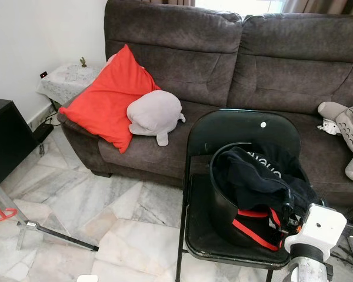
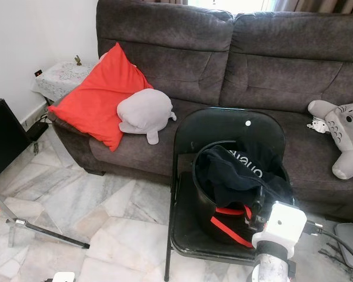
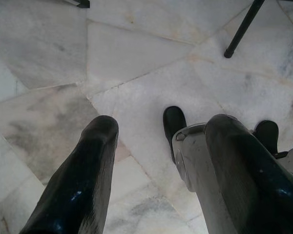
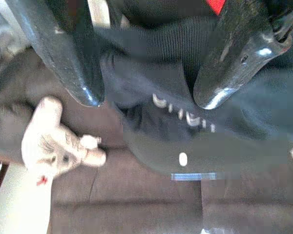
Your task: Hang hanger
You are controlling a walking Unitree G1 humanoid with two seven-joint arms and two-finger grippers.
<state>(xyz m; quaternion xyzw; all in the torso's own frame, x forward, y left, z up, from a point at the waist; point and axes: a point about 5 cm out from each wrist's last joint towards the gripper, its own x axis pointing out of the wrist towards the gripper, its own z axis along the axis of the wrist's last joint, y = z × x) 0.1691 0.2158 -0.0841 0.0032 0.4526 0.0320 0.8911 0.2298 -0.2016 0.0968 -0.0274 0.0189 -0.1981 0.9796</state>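
I see a marble floor (image 1: pixel 123 217) in front of a dark brown sofa (image 1: pixel 235 64) carrying a red cushion (image 1: pixel 109 97), a grey plush (image 1: pixel 154 114) and another plush toy (image 1: pixel 348 132). A black folding chair (image 1: pixel 223 194) stands between me and the sofa, holding a black bucket (image 1: pixel 226 205) stuffed with dark clothing (image 1: pixel 265 173). My right pincer (image 4: pixel 146 92) hangs spread open over that clothing. My left pincer (image 3: pixel 158 141) hangs open above the floor. A red hanger (image 1: pixel 0 216) pokes in beside a metal stand (image 1: pixel 41 230).
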